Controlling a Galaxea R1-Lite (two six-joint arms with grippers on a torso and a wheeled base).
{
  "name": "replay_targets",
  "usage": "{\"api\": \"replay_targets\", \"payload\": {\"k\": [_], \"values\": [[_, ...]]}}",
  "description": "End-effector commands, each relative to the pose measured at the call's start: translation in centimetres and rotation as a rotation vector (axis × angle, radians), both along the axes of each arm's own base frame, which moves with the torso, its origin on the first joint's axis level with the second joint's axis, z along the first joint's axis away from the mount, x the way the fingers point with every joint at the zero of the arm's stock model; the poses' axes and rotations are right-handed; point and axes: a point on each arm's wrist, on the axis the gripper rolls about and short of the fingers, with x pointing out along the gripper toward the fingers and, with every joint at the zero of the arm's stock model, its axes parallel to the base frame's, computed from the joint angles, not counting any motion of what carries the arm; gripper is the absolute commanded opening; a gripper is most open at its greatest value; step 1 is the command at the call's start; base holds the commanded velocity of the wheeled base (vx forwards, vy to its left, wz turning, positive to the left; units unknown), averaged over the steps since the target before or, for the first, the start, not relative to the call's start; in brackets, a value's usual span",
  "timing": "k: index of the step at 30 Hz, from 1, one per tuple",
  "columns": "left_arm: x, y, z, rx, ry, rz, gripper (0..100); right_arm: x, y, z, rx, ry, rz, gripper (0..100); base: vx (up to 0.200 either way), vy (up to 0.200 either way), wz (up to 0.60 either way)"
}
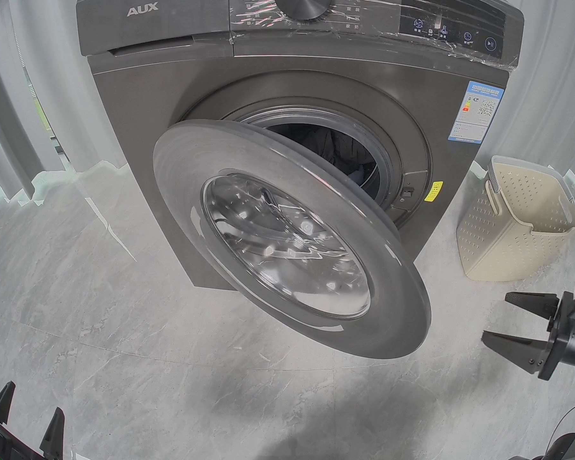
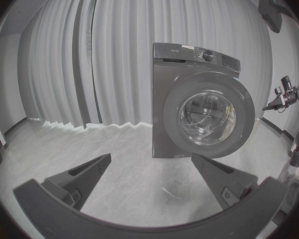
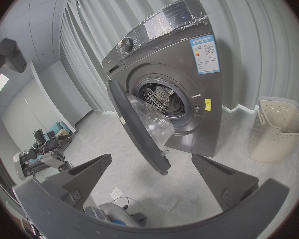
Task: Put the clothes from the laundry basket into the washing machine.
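The grey washing machine (image 1: pixel 287 97) stands ahead with its round door (image 1: pixel 281 237) swung wide open toward me. Dark clothes (image 1: pixel 338 151) lie inside the drum, also visible in the right wrist view as a dark bundle (image 3: pixel 176 105). The cream laundry basket (image 1: pixel 517 225) sits on the floor right of the machine; I see no clothes in it. My right gripper (image 1: pixel 514 321) hangs open and holds nothing, low at the right, in front of the basket. My left gripper (image 1: pixel 29 410) is open with nothing in it, low at the left, well away from the machine.
Grey tiled floor (image 1: pixel 108 289) spreads wide in front of and left of the machine. Pale curtains (image 2: pixel 89 67) hang behind it. The open door juts out into the space before the drum opening. Equipment and a cable lie on the floor far behind (image 3: pixel 46 150).
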Motion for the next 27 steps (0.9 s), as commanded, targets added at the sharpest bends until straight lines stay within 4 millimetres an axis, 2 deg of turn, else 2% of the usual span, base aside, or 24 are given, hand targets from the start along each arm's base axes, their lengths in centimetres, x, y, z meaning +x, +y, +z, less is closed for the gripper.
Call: {"api": "replay_targets", "payload": {"k": [1,18,22,25,27], "values": [[0.0,0.0,-0.5,-0.001,0.004,0.000,100,2.7,2.4,-1.0,-0.033,0.093,0.037,100,0.000,0.000,0.00],[0.0,0.0,-0.5,-0.001,0.004,0.000,100,5.5,4.5,-1.5,-0.076,0.117,0.036,100,0.000,0.000,0.00],[0.0,0.0,-0.5,-0.001,0.004,-0.002,100,7.5,5.1,-1.9,-0.091,0.125,-0.071,100,0.000,0.000,0.00],[0.0,0.0,-0.5,-0.001,0.004,-0.002,100,8.9,5.3,-2.0,-0.056,0.068,-0.170,100,0.000,0.000,0.00],[0.0,0.0,-0.5,-0.001,0.004,-0.002,100,9.6,4.8,-1.8,-0.035,0.022,-0.236,100,0.000,0.000,0.00]]}}
